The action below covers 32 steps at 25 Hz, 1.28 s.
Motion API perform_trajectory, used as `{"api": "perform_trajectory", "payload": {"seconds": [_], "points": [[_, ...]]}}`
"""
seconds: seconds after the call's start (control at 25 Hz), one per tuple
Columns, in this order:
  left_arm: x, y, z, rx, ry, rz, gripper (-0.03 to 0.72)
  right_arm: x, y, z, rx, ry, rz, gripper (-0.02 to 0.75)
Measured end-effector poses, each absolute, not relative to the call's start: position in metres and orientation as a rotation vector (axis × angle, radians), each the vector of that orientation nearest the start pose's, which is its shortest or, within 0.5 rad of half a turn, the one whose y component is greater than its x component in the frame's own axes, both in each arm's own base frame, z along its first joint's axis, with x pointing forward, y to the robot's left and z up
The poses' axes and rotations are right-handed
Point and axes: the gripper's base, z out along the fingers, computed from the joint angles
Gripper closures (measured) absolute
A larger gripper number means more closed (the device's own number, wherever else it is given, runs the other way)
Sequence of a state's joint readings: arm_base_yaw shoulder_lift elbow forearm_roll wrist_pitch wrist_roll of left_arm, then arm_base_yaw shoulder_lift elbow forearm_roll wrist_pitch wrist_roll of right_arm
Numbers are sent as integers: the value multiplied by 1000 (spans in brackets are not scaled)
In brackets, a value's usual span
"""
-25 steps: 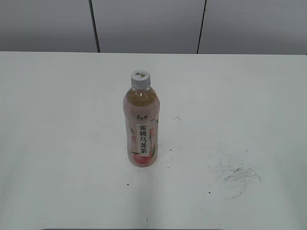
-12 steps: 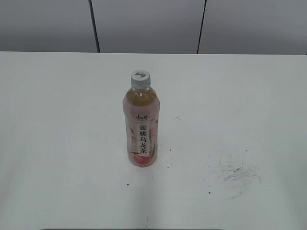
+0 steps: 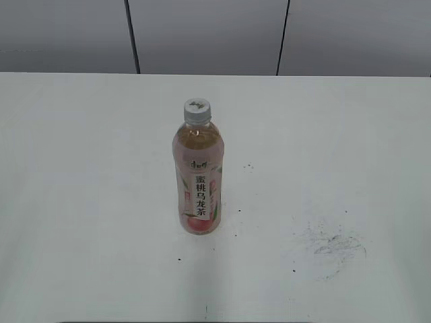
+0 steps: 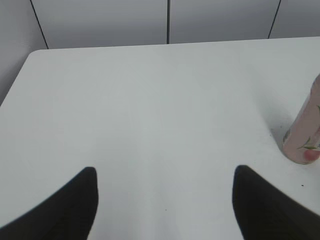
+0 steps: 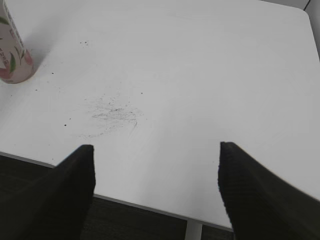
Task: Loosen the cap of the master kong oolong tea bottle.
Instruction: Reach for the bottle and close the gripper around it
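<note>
Nearest the left wrist camera, the left gripper (image 4: 165, 200) shows as two dark fingers at the bottom of the frame, spread wide apart with nothing between them. It hangs above a bare stretch of the white table (image 4: 150, 110). At the far right edge of that view, the lower part of the bottle (image 4: 305, 132) stands on the table, well apart from the fingers.

The right gripper (image 5: 156, 192) looks much the same in its own wrist view: two dark fingers, wide open, holding nothing. It hovers over the table's near edge, with dark floor visible below. Ahead of it lies a grey scuff mark (image 5: 112, 115) on the tabletop. Farther off, at the top left corner, the base of the bottle appears, pink and white with green leaves.

In the exterior view neither gripper is visible. The scuff mark (image 3: 333, 245) sits toward the lower right of the table. The bottle (image 3: 199, 182) stands upright near the middle of the table, alone, touched by nothing. Its label is pink and white with black Chinese characters down the front and a peach at the bottom; pale amber tea shows above the label. The cap (image 3: 197, 110), white-grey with a small dark mark on top, sits on the bottle's neck. Behind the table rises a grey panelled wall (image 3: 209, 33) with dark vertical seams.
</note>
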State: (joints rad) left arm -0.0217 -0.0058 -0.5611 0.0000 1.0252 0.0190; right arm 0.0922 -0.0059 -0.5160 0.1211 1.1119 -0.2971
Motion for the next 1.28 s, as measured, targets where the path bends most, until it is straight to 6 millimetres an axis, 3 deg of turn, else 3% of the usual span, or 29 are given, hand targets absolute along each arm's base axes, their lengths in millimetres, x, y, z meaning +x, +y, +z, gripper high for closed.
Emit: {"api": "perform_trajectory", "payload": {"seconds": [0.2,0.4,0.48,0.72,0.92,1.0,1.16,1.28], "points": [[-13,-1,302,39,1901,-17,198,-11,9,278,-411,2026,19,160],[-9,-4,348,12,1460,-106,209,-11,9,278,-411,2026,19,160],[3,-4,355,0,1417,-115,209,-11,9,278,-411,2026,19,160],[83,-6,346,-46,1626,-145,209,-11,9,278,-411,2026,19,160],[152,-2,333,-88,1585,-104,213,-11,9,278,-411,2026,19,160],[182,-1,316,-100,1579,-79,214,-11,9,278,-411,2026,19,160],[221,-2,290,-126,1563,-88,216,-11,9,278,-411,2026,19,160],[245,-12,273,-23,1508,-104,216,-11,9,278,-411,2026,19,160]]}}
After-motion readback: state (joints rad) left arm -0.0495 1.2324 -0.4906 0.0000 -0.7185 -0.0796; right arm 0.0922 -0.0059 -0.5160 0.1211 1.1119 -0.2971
